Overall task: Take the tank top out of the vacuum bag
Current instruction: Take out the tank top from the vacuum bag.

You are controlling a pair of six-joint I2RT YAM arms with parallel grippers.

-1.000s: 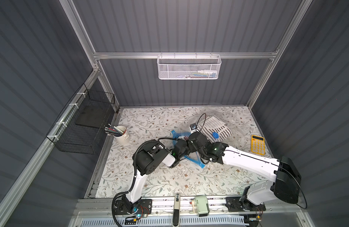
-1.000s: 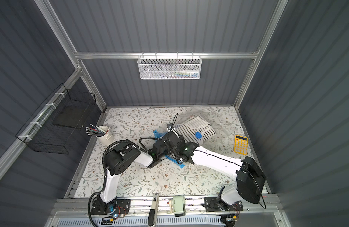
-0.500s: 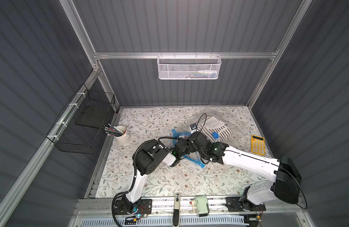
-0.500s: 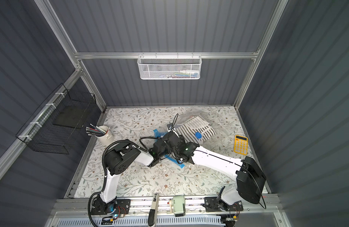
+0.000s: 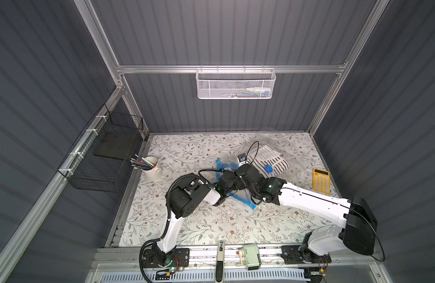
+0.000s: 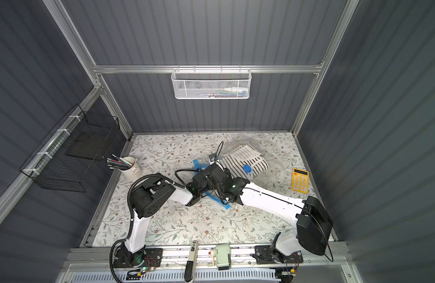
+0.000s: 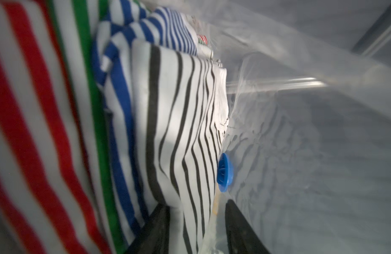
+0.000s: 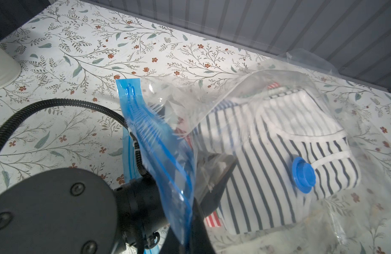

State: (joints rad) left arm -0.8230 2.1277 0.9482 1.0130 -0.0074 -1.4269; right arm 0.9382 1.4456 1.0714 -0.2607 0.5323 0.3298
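Reaching in through the mouth of the large clear crinkly plastic vacuum bag (image 8: 300, 88), the left tool (image 7: 196, 205) is part open astride the folded edge of the white, black-striped fabric tank top (image 7: 185, 110). The tank top lies inside the bag, under the round blue valve cap (image 7: 224, 173). The right tool (image 8: 188, 239) is pinched tight on the bag's bright blue zip-seal strip (image 8: 150, 136), holding it raised. The bag rests on the floral-patterned bench (image 5: 187, 220), near the flat yellow calculator (image 5: 321, 180).

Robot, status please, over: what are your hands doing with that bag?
Right gripper shut on blue strip of bag. Left gripper inside bag, jaws astride striped top, grip unclear. Other clothes packed alongside.
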